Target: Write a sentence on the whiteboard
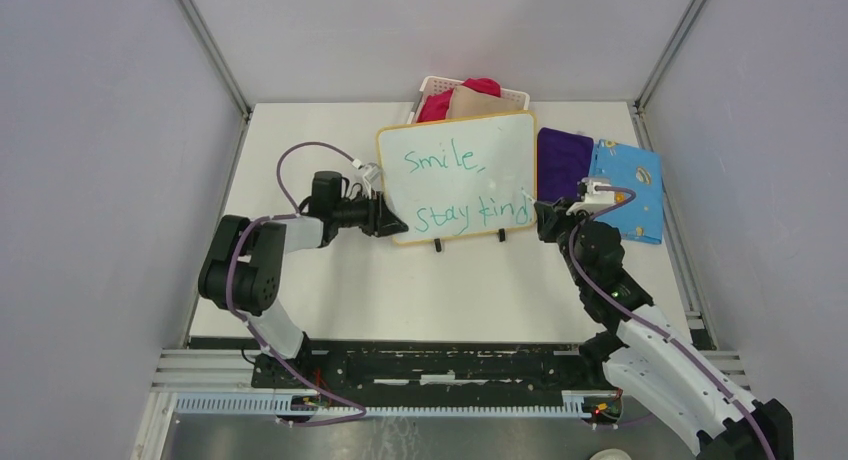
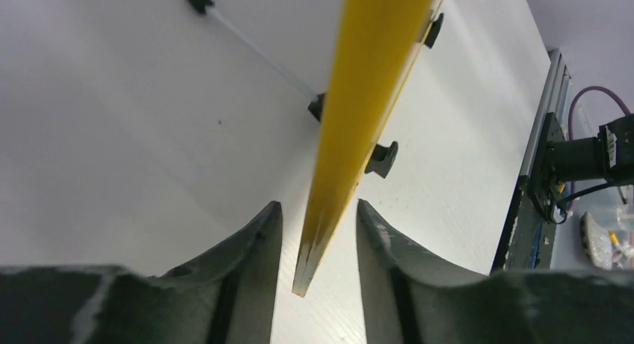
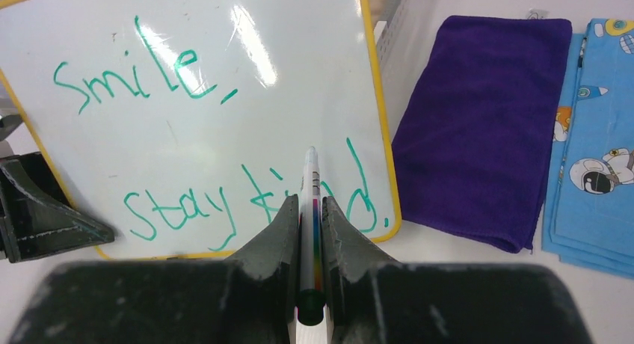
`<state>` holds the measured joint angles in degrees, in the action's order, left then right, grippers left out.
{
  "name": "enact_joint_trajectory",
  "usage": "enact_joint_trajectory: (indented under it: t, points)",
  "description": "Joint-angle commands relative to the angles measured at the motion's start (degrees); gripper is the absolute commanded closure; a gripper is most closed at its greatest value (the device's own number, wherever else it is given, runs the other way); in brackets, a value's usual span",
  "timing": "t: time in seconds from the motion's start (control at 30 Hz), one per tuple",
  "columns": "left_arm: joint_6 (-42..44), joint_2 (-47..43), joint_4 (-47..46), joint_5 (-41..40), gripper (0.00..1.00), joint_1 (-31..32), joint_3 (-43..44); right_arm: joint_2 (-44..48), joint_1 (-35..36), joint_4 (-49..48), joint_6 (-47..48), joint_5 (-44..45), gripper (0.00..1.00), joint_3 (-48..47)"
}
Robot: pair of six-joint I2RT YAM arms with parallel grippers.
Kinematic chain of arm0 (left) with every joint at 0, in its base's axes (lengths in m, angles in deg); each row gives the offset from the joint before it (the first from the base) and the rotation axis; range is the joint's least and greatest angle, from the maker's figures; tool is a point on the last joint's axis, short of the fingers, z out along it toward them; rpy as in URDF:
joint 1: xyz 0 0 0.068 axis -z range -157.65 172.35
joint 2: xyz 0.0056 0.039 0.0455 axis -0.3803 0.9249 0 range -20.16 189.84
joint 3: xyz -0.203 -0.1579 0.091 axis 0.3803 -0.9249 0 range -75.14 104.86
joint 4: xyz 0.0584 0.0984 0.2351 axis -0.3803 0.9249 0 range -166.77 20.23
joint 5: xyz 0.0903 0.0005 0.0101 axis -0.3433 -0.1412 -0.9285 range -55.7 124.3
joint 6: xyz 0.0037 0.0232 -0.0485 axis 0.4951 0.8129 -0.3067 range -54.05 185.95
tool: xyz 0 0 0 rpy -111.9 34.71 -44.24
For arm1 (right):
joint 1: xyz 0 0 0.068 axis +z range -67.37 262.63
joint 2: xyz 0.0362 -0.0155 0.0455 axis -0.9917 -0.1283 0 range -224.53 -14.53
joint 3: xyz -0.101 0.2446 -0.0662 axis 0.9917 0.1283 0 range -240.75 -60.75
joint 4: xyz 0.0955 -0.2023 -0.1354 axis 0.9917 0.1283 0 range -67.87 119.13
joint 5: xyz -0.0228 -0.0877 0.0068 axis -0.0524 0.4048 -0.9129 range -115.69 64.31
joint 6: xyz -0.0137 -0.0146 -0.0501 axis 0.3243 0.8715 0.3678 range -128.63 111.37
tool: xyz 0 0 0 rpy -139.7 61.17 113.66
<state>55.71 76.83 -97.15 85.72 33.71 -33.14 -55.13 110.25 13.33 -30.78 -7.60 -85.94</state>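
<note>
Toward back of surface (image 1: 400, 290), upright: whiteboard (image 1: 500, 155) bearing green sentence (image 1: 470, 216) "Smile, stay kind". At its left edge, left pincer (image 2: 318, 206) released, jaws either side of yellow frame, not touching. At lower right, right pincer (image 3: 312, 206) clenched on marker (image 3: 309, 176), tip near "kind".

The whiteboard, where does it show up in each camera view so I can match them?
Top external: the whiteboard is at centre, slightly back.
Left wrist: edge-on, its yellow rim runs down the middle.
Right wrist: fills the upper left, behind the marker.
Shared landmark: the left gripper at its lower-left corner.
</note>
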Motion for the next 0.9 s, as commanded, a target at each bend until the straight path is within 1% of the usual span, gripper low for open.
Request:
enact_joint_trajectory:
  t: [0.0, 0.03, 0.07, 0.13, 0.2, 0.23, 0.27, 0.3, 0.37, 0.43, 0.6, 0.7, 0.77, 0.8, 0.87]
  points:
    - [3.3, 0.14, 7.12, -4.46, 0.41, 1.65, -1.85, 1.05, 0.02, 2.93, 1.43, -2.94, 1.0, -2.79]
    - [3.11, -0.18, 7.11, -4.72, 0.37, 1.65, -2.05, 0.82, -0.01, 3.21, 1.59, -3.14, 1.0, -3.13]
    - [3.06, -0.66, 7.19, -5.05, 0.35, 1.65, -2.26, 0.77, 0.03, 3.39, 1.65, -3.4, 1.0, -3.32]
    - [3.13, -2.22, 8.03, -6.36, 0.26, 1.63, -2.56, 1.02, 0.06, 3.26, 1.67, -3.96, 1.0, -3.54]
    - [3.57, -4.8, 9.48, -8.57, 0.16, 1.57, -3.02, 1.46, 0.07, 3.41, 1.52, -4.76, 1.0, -3.96]
    - [3.76, -6.83, 10.77, -9.92, 0.14, 1.57, -3.47, 1.6, 0.02, 3.6, 1.52, -5.25, 1.0, -4.23]
    - [3.84, -8.72, 11.51, -11.51, 0.1, 1.57, -3.79, 1.75, 0.11, 3.82, 1.51, -5.63, 1.0, -4.54]
    - [3.65, -10.46, 12.36, -13.23, 0.02, 1.57, -3.93, 1.89, 0.25, 4.0, 1.49, -6.16, 1.0, -4.77]
    - [3.67, -14.08, 15.74, -16.27, 0.0, 1.49, -3.66, 2.29, 0.59, 4.21, 1.48, -6.99, 1.0, -5.03]
    - [4.0, -18.49, 20.97, -21.5, 0.0, 1.4, -3.04, 3.05, 1.05, 4.56, 1.65, -7.73, 1.0, -5.46]
    - [0.3, -32.32, 31.81, -43.29, 0.0, 0.7, -1.65, 5.54, 1.92, 6.0, 3.84, -10.19, 1.0, -6.92]
    - [-7.18, -40.32, 36.1, -61.13, 0.0, 0.53, -0.54, 6.28, 2.65, 6.07, 5.0, -13.25, 1.0, -7.82]
    - [-12.99, -44.53, 38.63, -70.25, 0.0, 0.52, -0.14, 6.21, 3.18, 5.71, 5.51, -15.99, 1.0, -8.41]
    - [-15.1, -45.87, 39.79, -73.03, 0.0, 0.46, 0.18, 6.29, 3.52, 5.33, 5.75, -17.33, 1.0, -8.62]
    - [-18.49, -46.73, 41.97, -75.92, 0.0, 0.47, 0.84, 6.52, 4.21, 4.48, 6.06, -20.1, 1.0, -8.87]
